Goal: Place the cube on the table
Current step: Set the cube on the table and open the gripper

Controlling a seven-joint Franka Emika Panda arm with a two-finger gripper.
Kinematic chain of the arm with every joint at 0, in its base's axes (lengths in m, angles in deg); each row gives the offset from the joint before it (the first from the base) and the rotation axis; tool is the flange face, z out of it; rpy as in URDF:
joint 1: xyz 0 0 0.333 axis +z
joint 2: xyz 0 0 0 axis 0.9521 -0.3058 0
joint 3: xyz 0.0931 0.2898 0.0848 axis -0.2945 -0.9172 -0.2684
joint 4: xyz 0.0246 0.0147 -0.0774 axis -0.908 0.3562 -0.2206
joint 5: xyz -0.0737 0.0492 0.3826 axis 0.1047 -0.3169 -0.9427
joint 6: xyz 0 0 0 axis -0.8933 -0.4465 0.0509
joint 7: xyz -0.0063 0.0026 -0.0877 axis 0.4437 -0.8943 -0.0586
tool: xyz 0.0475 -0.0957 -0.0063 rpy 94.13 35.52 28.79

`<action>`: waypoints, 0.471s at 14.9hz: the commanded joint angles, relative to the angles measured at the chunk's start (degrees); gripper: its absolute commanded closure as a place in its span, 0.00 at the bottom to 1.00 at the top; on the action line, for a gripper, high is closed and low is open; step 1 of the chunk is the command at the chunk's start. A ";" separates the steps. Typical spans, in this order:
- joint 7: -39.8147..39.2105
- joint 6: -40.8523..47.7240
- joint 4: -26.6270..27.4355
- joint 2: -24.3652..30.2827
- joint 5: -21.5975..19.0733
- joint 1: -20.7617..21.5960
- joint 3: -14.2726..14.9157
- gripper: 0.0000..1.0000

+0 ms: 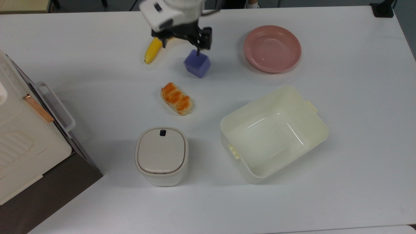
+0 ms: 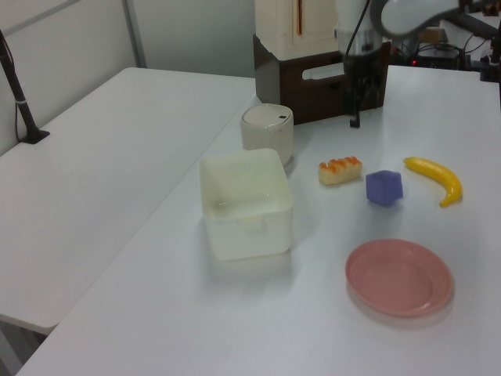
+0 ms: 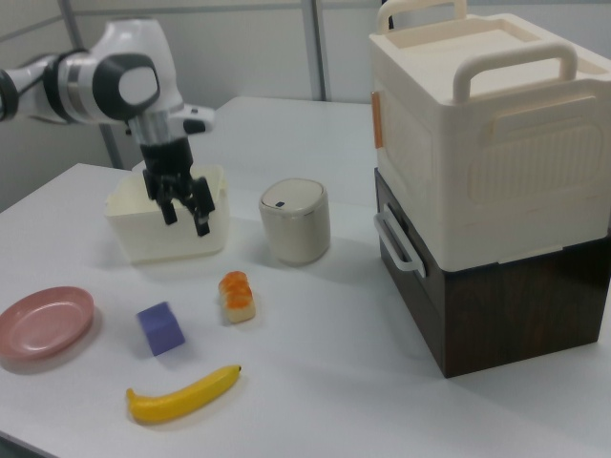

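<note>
On the white table (image 1: 341,195) sat 1 matte purple-blue cube (image 1: 197,65), plain-faced, free of the raised gripper (image 3: 185,210), whose fingers were spread.

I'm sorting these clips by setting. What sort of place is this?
Probably a robotics lab or office test bench. A robot arm's hand hangs over a large white table of loose practice props: a cube, a banana and a pink plate. Partition panels stand behind.

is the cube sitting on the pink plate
No, the cube rests on the bare table, apart from the pink plate.
</note>
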 commanded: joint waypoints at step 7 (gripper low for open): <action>-12.41 2.18 0.27 8.84 -0.25 -5.14 0.22 0.00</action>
